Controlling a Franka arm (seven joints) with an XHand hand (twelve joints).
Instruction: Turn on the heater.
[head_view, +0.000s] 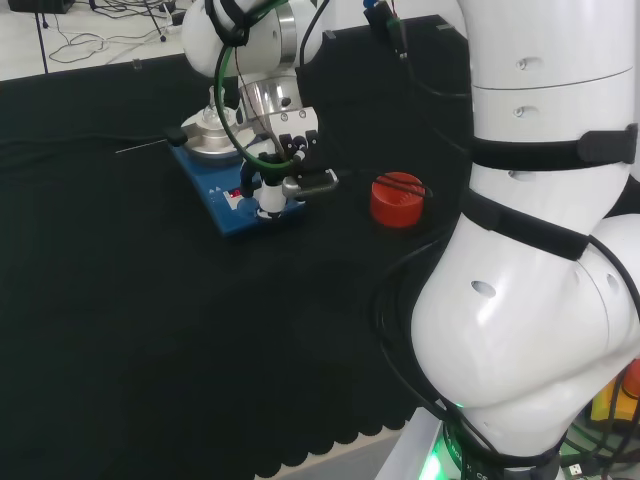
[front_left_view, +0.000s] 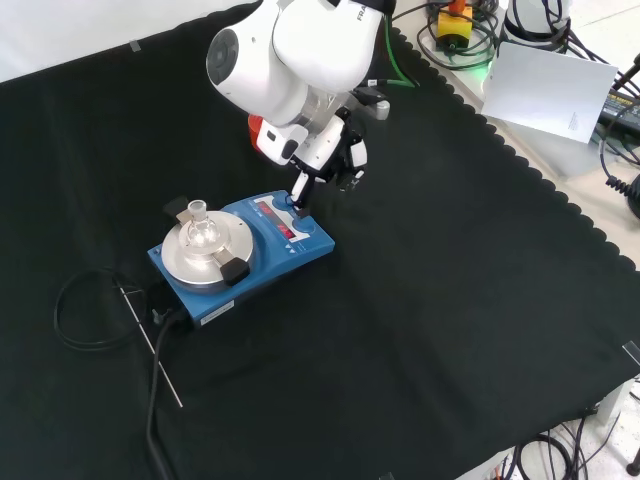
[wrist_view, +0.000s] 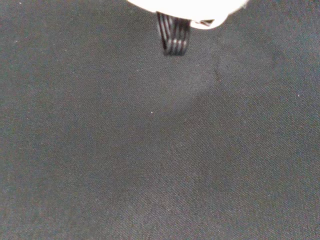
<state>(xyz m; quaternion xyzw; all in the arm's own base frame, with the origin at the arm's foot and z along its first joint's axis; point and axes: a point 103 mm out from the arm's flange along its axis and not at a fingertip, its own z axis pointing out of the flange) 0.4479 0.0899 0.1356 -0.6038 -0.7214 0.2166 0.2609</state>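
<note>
The blue, flat-bodied heater with a round silver plate (front_left_view: 245, 255) sits towards the left of the black cloth (front_left_view: 430, 330) in the front view, a small clear glass flask (front_left_view: 197, 222) standing on the plate and a black cable (front_left_view: 90, 310) trailing off its far end. The black and white hand (front_left_view: 322, 160) hangs over the heater's control end, one finger (front_left_view: 300, 192) reaching straight down to the front panel by the red display — the others look tucked back, holding nothing. From the head view the same finger (head_view: 271, 196) stands upright on the panel, with a red ribbed ring (head_view: 398, 199) lying apart on the cloth to its right.

As I judge it, the press is under way. To do it well the fingertip should come down square on the switch, not slide off towards the display — and the heater should not be shoved, or the flask may wobble on its plate. I cannot tell whether the button has actually gone in.
</note>
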